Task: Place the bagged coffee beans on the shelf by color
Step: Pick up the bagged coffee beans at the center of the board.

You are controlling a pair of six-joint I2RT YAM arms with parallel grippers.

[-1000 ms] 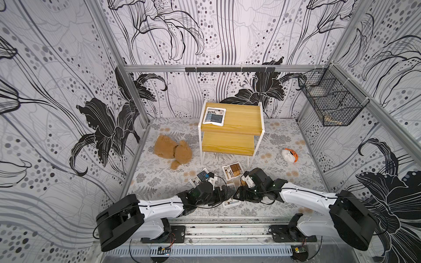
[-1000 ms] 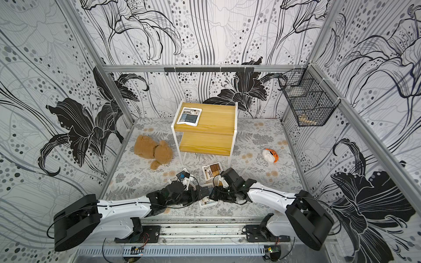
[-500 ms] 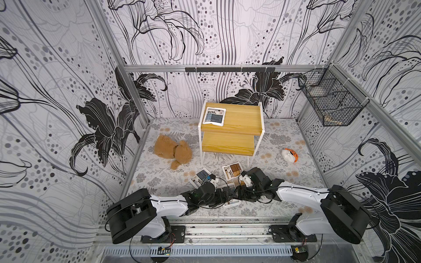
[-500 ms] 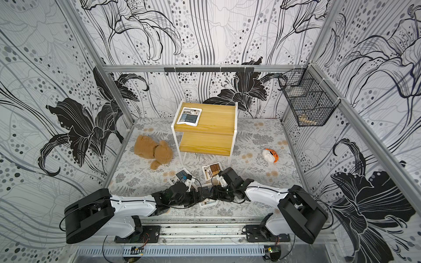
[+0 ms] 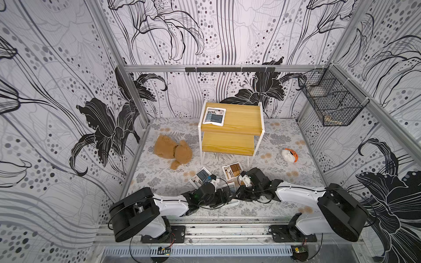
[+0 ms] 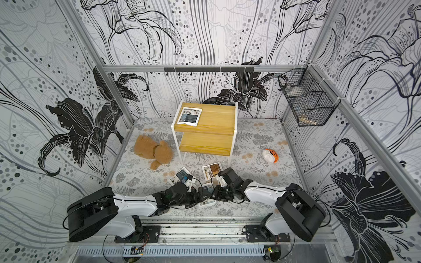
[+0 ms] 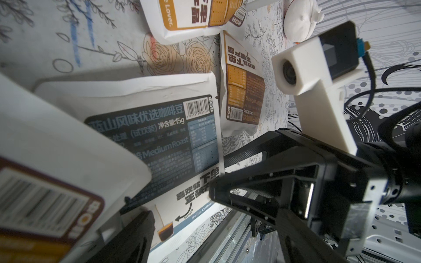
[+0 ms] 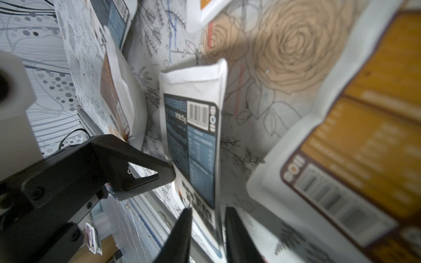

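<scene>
- Reading the left wrist view, the blue-panel pouch (image 7: 159,141) carries "Medium Roast", "15g", a barcode and "Hello, Coffee" along its lower stripe, among Chinese print.
- The orange-panel pouch (image 7: 198,13) beyond it shows the word "Lover."
- The brown-panel pouch (image 7: 245,91) just beside the blue-panel pouch bears Chinese print and a barcode.
- The blurred brown pouch (image 7: 45,193), very close to the lens, shows a barcode and a brand mark.
- The blue-panel pouch lies on the floral worktop (image 5: 159,182) near the front rail, between the two arms, with its bold-lettered end inside the right claw (image 8: 207,210).
- The right claw is drawn in to a narrow gap, with that end of the pouch pinched between its fingers.
- The left claw (image 5: 225,196) stands wide open with nothing between its fingers. One fingertip (image 8: 167,170) touches the long side edge of the blue-panel pouch.
- The shelf (image 5: 241,118) stands well apart at the back. The shelved pouch (image 5: 214,116), with a blue-grey panel, lies flat at the left end of the top board.
- The second blue pouch (image 5: 201,177) lies on the worktop beside the left arm's wrist.
</scene>
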